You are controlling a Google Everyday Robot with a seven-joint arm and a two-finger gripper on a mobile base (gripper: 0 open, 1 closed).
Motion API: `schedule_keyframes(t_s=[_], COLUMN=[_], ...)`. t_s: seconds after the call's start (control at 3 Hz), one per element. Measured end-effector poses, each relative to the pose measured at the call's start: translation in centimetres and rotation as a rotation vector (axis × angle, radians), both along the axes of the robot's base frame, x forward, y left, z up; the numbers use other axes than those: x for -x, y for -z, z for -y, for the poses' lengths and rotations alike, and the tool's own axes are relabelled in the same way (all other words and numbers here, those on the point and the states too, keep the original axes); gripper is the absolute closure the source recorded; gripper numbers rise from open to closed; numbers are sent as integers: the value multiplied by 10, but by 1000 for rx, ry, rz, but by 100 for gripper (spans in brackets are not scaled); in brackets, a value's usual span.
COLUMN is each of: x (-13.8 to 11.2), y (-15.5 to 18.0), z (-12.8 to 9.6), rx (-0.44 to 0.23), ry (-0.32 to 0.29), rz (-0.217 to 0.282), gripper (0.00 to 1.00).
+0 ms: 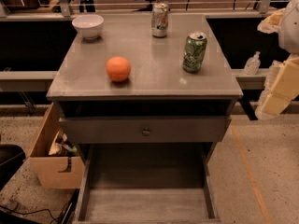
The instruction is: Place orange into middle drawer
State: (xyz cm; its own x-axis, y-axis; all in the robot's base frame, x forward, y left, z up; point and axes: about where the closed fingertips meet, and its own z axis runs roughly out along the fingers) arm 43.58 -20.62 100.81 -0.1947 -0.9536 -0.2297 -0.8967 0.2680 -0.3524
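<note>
The orange (118, 69) sits on the grey cabinet top (149, 78), left of centre and near the front edge. The middle drawer (145, 205) is pulled far out at the bottom of the view, with a pale streaked floor and thin side walls, and nothing lies in it. Above it, a drawer with a flat grey front and a small round knob (146, 131) stands slightly out. My gripper (280, 85) is at the right edge of the view, beside the cabinet's right side, well away from the orange and holding nothing I can see.
A white bowl (88, 25) stands at the back left of the top. A silver can (160, 19) stands at the back centre and a green can (194, 52) at the right. A cardboard box (51, 160) sits on the floor to the left.
</note>
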Motion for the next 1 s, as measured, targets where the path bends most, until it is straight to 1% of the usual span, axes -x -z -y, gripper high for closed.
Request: schedule_keyframes(t_s=[0.33, 0.67, 1.0], x=[0, -12, -36], y=[0, 4, 29], z=[0, -8, -26], rx=[0, -29, -119], ry=[0, 1, -1], rz=[0, 49, 104], gripper=[0, 0, 0])
